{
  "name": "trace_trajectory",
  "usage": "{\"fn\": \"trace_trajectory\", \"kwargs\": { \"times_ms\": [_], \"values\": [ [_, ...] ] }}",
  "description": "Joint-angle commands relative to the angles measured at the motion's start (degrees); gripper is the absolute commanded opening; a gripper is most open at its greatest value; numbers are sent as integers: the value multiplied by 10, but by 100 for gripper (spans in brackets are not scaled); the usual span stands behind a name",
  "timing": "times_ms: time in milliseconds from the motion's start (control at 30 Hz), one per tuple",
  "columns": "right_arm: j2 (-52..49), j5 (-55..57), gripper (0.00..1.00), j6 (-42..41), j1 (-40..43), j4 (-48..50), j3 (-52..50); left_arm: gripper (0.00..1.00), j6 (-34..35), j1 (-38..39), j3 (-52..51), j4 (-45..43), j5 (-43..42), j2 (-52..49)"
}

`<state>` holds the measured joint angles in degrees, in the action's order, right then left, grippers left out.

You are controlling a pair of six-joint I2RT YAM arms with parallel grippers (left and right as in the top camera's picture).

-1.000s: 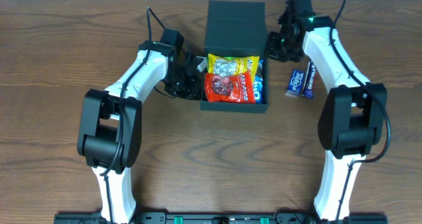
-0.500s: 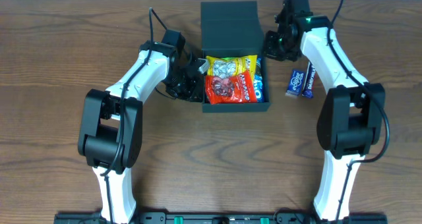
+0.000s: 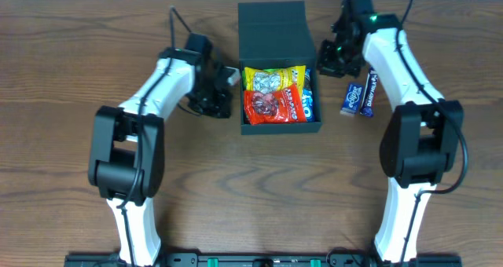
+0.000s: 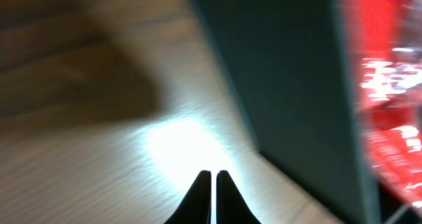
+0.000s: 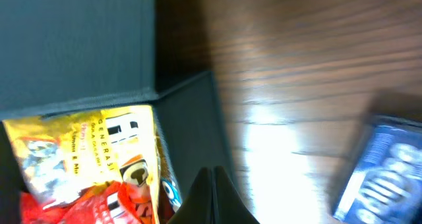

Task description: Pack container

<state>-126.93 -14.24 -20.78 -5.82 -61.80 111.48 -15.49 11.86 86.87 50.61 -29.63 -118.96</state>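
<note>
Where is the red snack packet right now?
In the overhead view, the red snack packet lies inside the open container, at its end nearer the robot, touching the yellow packet just beyond it.

A dark brown wooden table [image 3: 259, 188] with wavy grain fills the overhead view. A bright glare [image 4: 177, 140] sits on its surface in both wrist views.

container [image 4: 290, 79]: blurred | red packet [image 4: 389, 92]: cut off right, seemingly a snack
</note>
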Motion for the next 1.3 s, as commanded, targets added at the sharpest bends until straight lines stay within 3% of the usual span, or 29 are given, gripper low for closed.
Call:
{"fn": "trace_trajectory", "kwargs": {
  "times_ms": [0,333,467,567,1067,1267],
  "values": [
    [0,11,2,-4,36,-45,62,6,-12,-43,31,1,16,15],
    [0,99,4,-3,125,-174,92,6,-13,-126,74,0,15,15],
    [-1,102,41,-3,143,-170,84,6,-19,-125,74,-5,15,15],
    [-1,104,49,-3,143,-149,74,6,-19,-125,74,-5,15,15],
    [-2,109,50,1,117,16,-52,6,-19,-125,74,-5,10,15],
    [-15,156,50,0,104,24,-61,6,-19,-125,74,-5,10,15]
  ]
}}
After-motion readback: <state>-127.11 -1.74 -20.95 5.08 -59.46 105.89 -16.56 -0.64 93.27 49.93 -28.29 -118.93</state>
